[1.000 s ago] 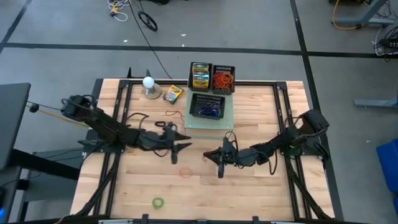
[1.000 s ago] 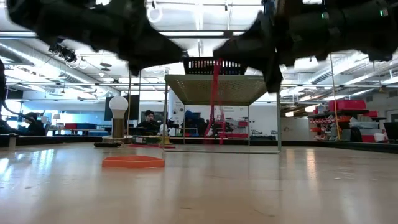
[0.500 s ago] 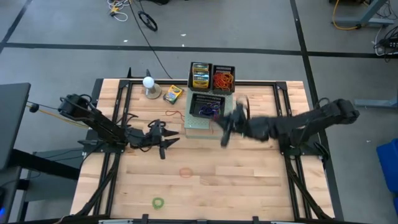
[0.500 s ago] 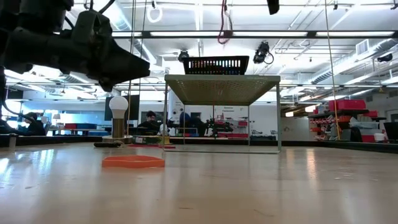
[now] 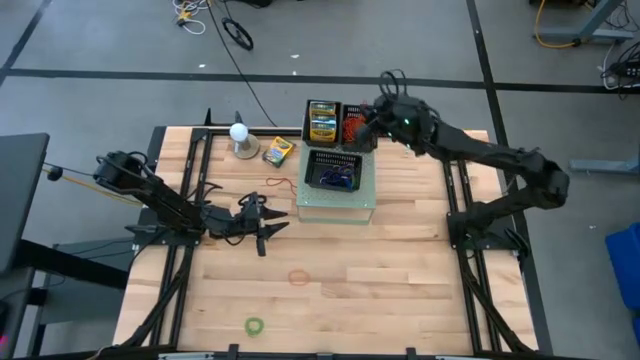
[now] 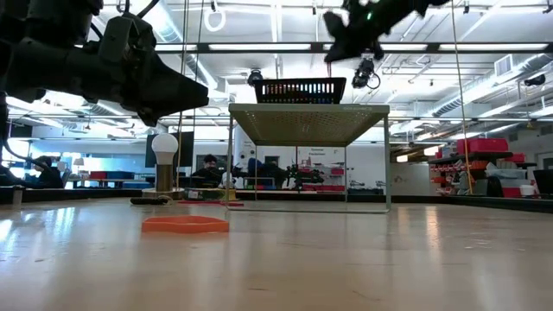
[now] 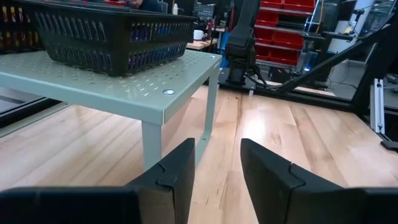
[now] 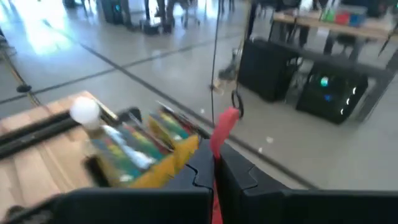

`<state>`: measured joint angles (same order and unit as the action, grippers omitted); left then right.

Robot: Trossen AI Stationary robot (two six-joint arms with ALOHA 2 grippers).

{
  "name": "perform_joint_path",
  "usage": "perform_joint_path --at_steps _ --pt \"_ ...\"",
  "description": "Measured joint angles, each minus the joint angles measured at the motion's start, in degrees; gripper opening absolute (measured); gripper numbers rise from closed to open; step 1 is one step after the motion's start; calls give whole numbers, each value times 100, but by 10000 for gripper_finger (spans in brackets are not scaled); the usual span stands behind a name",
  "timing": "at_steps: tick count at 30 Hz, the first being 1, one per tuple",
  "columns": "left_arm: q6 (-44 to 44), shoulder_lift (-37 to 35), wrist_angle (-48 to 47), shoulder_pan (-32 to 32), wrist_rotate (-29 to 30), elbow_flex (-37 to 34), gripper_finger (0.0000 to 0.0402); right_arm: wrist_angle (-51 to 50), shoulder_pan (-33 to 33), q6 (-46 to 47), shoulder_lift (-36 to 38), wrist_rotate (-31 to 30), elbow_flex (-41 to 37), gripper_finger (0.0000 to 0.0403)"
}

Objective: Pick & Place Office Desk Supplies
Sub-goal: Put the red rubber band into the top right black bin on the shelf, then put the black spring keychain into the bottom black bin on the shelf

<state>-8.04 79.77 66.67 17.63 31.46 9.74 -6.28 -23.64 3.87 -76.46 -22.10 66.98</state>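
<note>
My right gripper (image 5: 366, 118) reaches over the black baskets at the table's far edge and is shut on a red rubber band (image 8: 225, 122). Below it are a basket of orange bands (image 5: 359, 129) and a basket of crayon boxes (image 5: 322, 122). My left gripper (image 7: 217, 180) is open above the table's left middle (image 5: 262, 222) and points at the green stand (image 7: 124, 87). An orange band (image 5: 299, 277), a green band (image 5: 255, 325) and a red band (image 5: 278, 183) lie flat on the table. A loose crayon box (image 5: 278, 150) lies near the far edge. My right gripper pinches the red rubber band between its two fingers. A short loop of the band (image 8: 227, 117) sticks out past the fingertips. The band is lifted clear of the table, high over the far baskets (image 6: 354, 34).
A third black basket (image 5: 335, 172) with blue things sits on the green perforated stand (image 5: 338, 200) at the table's far middle. A white ball on a round base (image 5: 239, 135) stands at the far left. Bare wood lies around the orange band (image 6: 185, 224).
My right gripper has risen from low over the table's middle and swung to the far edge over the baskets, carrying the red band up with it. My left gripper drew back toward the table's left edge, then kept still.
</note>
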Motion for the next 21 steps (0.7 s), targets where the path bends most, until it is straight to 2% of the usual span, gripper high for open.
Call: perform_joint_path --at_steps 4,8,14,21 --pt "14 0 -2 0 0 0 135 37 -541 233 -486 695 0 5" --pt "-94 0 -14 0 -5 2 135 -9 -749 350 -871 882 -4 19" --pt "-305 0 -49 0 83 7 135 -131 -776 633 -939 885 -4 105" --pt "-302 0 -54 -11 497 7 135 -552 -686 638 -569 867 154 206"
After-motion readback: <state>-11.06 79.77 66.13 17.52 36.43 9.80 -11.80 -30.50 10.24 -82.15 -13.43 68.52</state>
